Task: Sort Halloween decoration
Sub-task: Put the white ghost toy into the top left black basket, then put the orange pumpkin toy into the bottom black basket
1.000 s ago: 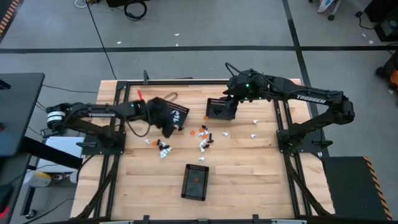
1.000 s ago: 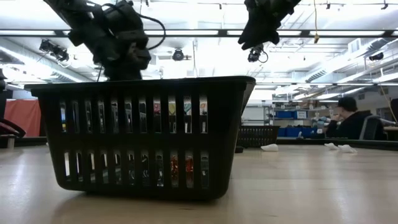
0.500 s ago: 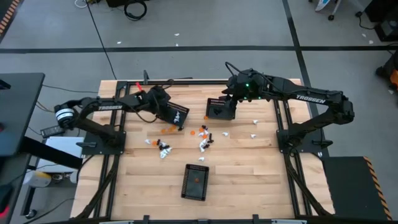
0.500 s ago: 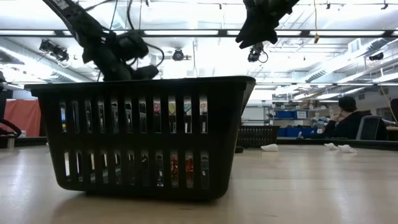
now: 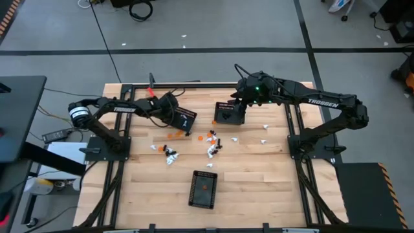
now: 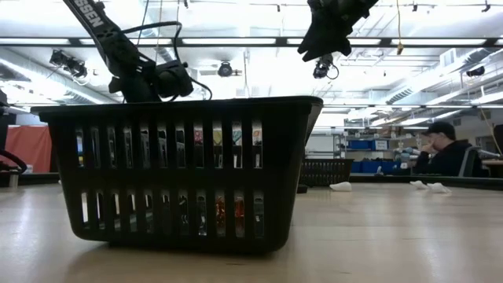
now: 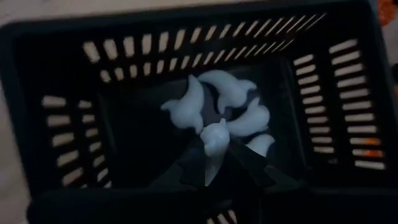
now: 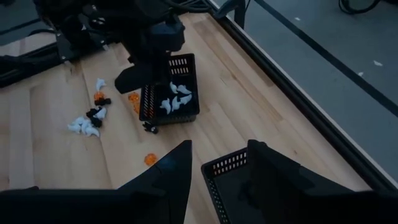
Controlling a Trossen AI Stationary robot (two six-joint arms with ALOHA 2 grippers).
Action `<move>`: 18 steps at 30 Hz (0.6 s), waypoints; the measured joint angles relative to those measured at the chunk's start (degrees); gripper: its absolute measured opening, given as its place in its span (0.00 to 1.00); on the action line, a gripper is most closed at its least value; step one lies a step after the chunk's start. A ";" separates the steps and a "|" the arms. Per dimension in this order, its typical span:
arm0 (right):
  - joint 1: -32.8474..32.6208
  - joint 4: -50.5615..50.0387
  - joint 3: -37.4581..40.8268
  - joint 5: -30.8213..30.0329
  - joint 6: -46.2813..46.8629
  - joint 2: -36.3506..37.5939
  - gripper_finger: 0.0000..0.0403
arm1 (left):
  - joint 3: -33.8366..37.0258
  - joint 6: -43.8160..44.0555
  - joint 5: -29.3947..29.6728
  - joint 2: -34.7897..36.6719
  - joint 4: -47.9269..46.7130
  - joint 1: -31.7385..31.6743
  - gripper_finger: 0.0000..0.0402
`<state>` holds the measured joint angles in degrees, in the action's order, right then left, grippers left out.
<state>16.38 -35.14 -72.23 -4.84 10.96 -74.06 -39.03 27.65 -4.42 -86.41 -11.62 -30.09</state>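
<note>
At centre-left of the high view the left gripper (image 5: 171, 106) holds a white trinket (image 7: 214, 138) pinched over the white-filled basket (image 5: 183, 121), loose Halloween decoration (image 5: 212, 140) is scattered mid-table, and right of centre the right gripper (image 5: 237, 102) hangs fingers parted over the upper basket (image 5: 228, 114).

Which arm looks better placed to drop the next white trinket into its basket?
The left: its gripper hangs over the basket of white pieces, fingers pinching a white trinket. The right gripper hangs open over another basket.
</note>
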 joint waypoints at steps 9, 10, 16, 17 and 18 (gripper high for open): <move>0.00 0.00 0.00 0.00 0.49 0.00 0.40 | 0.00 0.03 0.87 0.08 0.11 0.09 0.22; 0.00 -0.02 0.00 0.00 0.62 0.00 0.40 | 0.00 0.03 0.87 0.08 0.07 0.09 0.24; 0.00 -0.20 0.00 0.34 0.61 0.00 0.40 | 0.00 0.25 0.12 0.23 -0.04 0.09 0.35; 0.00 -0.30 0.00 0.44 0.59 0.00 0.40 | 0.00 0.35 -0.35 0.42 -0.19 0.09 0.36; 0.00 -0.43 0.00 0.47 0.59 0.00 0.40 | 0.00 0.57 -0.97 0.76 -0.27 0.09 0.37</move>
<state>16.38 -35.56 -72.23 -4.37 11.55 -74.06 -39.03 28.23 -5.38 -85.65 -11.89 -30.00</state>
